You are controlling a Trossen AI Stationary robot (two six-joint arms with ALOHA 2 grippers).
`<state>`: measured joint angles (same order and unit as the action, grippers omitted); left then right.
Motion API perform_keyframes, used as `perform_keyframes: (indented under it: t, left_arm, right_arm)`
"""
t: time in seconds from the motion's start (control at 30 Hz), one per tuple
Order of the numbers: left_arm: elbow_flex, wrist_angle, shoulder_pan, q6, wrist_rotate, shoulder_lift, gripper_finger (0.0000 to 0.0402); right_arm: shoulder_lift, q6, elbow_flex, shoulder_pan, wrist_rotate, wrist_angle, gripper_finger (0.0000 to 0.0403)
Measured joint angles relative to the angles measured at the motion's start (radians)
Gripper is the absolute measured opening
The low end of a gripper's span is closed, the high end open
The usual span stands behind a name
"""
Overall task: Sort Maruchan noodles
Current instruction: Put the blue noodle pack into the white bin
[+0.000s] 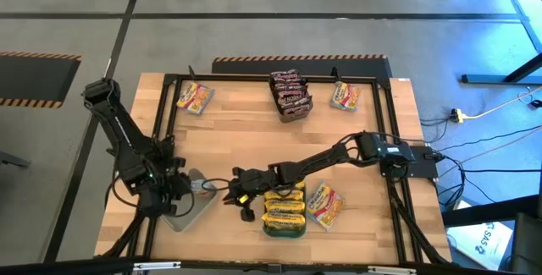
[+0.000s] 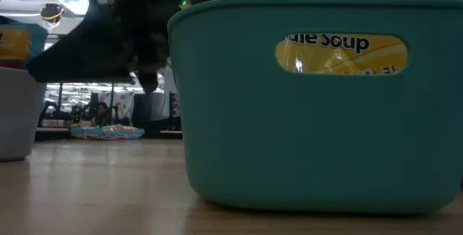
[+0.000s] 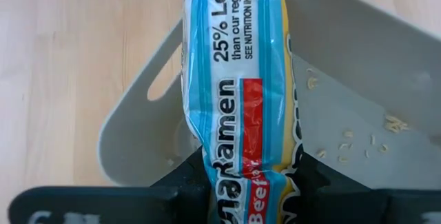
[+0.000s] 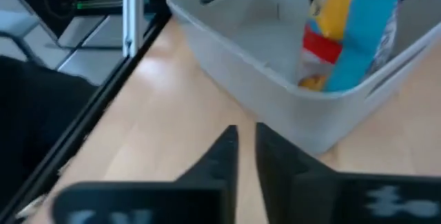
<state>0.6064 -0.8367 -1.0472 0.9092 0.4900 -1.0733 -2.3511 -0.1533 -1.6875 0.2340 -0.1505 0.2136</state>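
My left gripper (image 3: 244,182) is over the grey tray (image 1: 188,207) near the table's near left part, shut on a blue-and-yellow Maruchan packet (image 3: 238,72). The right wrist view shows that packet (image 4: 348,34) reaching down into the grey tray (image 4: 275,72). My right gripper (image 4: 246,148) is shut and holds nothing. It hovers low between the grey tray and the teal tray (image 1: 284,214), which holds yellow packets. Another packet (image 1: 324,205) lies flat beside the teal tray. My left gripper pinches one end of the blue-and-yellow packet (image 3: 241,172) between its two fingers, coming from above and pointing down into the grey tray. The packet stands on edge and reaches out past the fingers. Whether its far end touches the tray floor, I cannot tell.
Along the far edge lie a yellow packet (image 1: 195,97), a tray of dark packets (image 1: 289,94) and another yellow packet (image 1: 345,96). A black frame (image 1: 279,79) rims the table. The teal tray (image 2: 318,105) fills the low view. Bare wood lies mid-table.
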Motion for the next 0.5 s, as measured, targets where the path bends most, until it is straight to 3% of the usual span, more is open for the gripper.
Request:
perform_keyframes:
  t: [0.13,0.27,0.5]
  left_arm:
    - [0.0,0.001,0.02,-0.003,-0.011,0.0,0.0094]
    - [0.0,0.002,0.02,-0.003,-0.013,0.0,0.0094]
    - [0.0,0.011,0.02,-0.004,-0.021,0.0,0.0094]
  right_arm:
    - [-0.035,0.029,-0.001,-0.013,0.002,0.087,0.0005]
    - [-0.053,0.032,-0.002,-0.028,0.003,0.162,0.0018]
    - [-0.057,0.038,-0.002,-0.074,0.083,0.141,0.0023]
